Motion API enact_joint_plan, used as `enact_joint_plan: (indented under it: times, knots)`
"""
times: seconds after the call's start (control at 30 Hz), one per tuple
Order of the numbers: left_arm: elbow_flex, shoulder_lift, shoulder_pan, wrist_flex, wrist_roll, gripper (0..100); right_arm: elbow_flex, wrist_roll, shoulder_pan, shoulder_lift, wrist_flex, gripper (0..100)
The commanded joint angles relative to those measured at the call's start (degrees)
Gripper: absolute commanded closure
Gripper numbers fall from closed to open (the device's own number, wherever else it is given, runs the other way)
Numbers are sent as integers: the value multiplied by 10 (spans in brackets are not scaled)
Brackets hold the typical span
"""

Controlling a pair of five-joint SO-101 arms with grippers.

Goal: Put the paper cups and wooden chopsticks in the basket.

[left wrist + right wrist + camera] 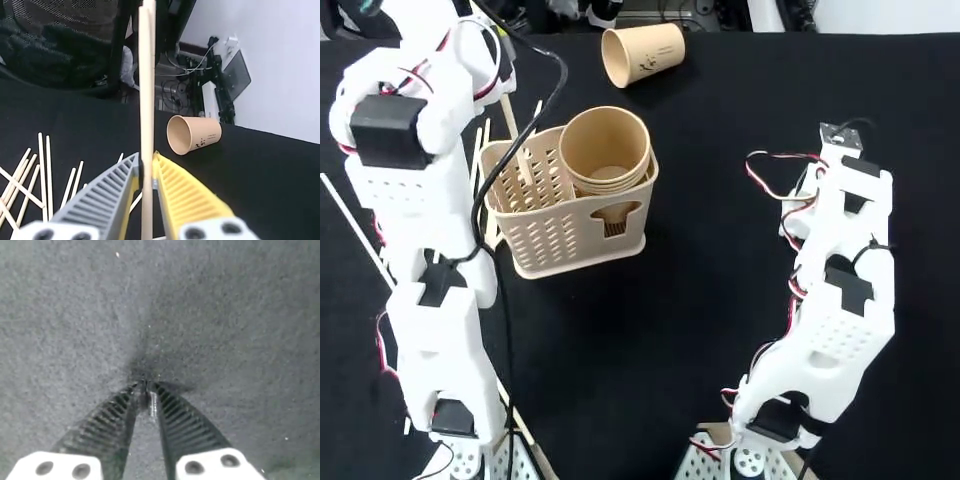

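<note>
My left gripper [146, 162] is shut on a wooden chopstick [146, 75] that runs straight out past its fingertips. Beyond it a paper cup [192, 134] lies on its side on the black cloth, also seen at the back of the table in the high view [642, 52]. Several loose chopsticks [30, 175] lie on the cloth beside the gripper. The beige basket [560, 250] holds stacked paper cups [605, 150] and a few chopsticks [525, 155]. My right gripper [146, 390] is shut on nothing, tips down at the black cloth.
The left arm [420, 200] stands close against the basket's left side, its black cable [520, 130] draped over the basket's rim. One chopstick [355, 230] lies at the far left. The right arm [835, 290] is folded at the right.
</note>
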Motion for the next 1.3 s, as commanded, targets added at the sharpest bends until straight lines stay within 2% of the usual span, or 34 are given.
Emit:
enact_joint_plan:
  times: [0.0, 0.2, 0.37, 0.57, 0.73, 0.9, 1.0, 1.1, 1.27]
  knots:
    - [74, -48, 8, 3, -1, 972, 4, 3, -22, -12, -6, 987]
    - [271, -212, 4, 0, 0, 972, 4, 4, -22, -12, -6, 987]
    - [340, -365, 5, -4, -2, 972, 4, 4, -22, -12, -6, 987]
    - [464, -479, 7, -82, -3, 972, 4, 4, -22, -12, -5, 987]
    - [713, -570, 6, -241, -3, 972, 4, 4, -22, -12, -5, 987]
    - [1018, -712, 27, -504, -50, 972, 4, 4, -22, -12, -5, 987]
    - [1152, -766, 37, -631, -63, 972, 4, 4, -22, -12, -6, 987]
    - [1222, -782, 37, -703, -66, 972, 4, 4, -22, -12, -6, 987]
    - [1289, -787, 33, -757, -63, 972, 4, 4, -22, -12, -6, 987]
